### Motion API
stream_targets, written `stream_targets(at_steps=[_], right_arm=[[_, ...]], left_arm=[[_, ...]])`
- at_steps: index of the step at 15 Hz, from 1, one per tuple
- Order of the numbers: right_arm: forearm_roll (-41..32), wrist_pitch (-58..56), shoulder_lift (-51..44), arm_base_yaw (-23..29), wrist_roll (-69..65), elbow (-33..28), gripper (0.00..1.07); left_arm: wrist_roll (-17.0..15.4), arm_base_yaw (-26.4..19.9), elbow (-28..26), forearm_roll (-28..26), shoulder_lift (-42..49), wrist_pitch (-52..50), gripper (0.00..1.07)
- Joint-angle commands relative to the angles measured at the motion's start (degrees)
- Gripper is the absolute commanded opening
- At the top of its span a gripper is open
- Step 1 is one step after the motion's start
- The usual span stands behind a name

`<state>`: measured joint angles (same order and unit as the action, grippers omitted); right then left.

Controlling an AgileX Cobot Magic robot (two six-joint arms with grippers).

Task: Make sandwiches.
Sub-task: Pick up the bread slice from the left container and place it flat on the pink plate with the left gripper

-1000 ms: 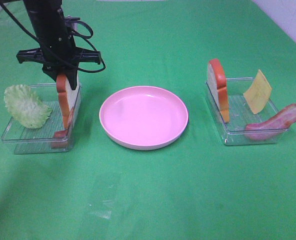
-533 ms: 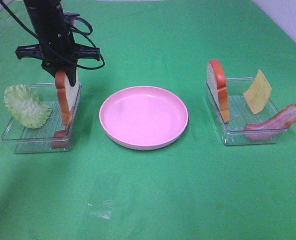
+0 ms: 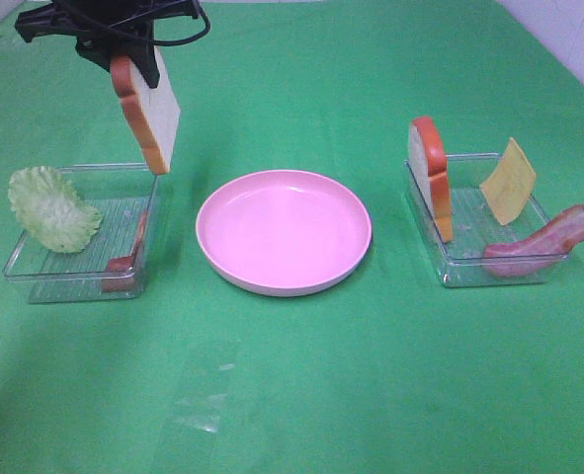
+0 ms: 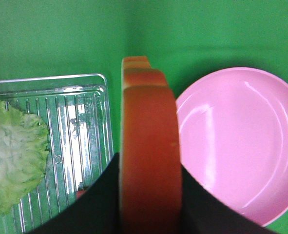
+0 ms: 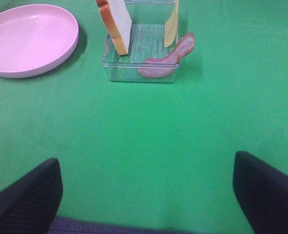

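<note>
Now the left hand (image 3: 128,57), clamping 1 bread slice (image 3: 151,114), has raised it clear of the desk's left-edge tray (image 3: 35,272), likely for the plate (image 3: 282,284).

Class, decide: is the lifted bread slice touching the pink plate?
Apart. The exterior high view shows green cloth between the bread slice and the pink plate.

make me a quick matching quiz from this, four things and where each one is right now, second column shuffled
Things:
1. lettuce
2. held bread slice
3. cheese square
4. pink plate

Places:
a. flat on the green cloth
b. leaning in the right tray
c. clamped in the left gripper, off the table
d. in the left tray

Pairs: 1-d, 2-c, 3-b, 4-a
</note>
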<state>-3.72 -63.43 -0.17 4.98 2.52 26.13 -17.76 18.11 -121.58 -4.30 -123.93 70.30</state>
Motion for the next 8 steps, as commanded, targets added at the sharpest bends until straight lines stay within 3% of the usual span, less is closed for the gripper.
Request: stream_targets(at_steps=[1,4,8], right_arm=[[0.52,0.23,-1.55,-0.34,-0.23,-0.23,0.93],[0.52,0.23,-1.55,-0.34,-0.23,-0.23,0.93],[0.52,0.23,-1.55,-0.34,-0.23,-0.23,0.93]], left_arm=[[0.46,0.29,-1.32,-0.46,1.03,4.13,0.14],[2.58,0.29,-1.95,-6.36,1.03,-0.46,0.14],[9.63,0.74,-1.95,-24.47,-1.60,-8.25,0.14]])
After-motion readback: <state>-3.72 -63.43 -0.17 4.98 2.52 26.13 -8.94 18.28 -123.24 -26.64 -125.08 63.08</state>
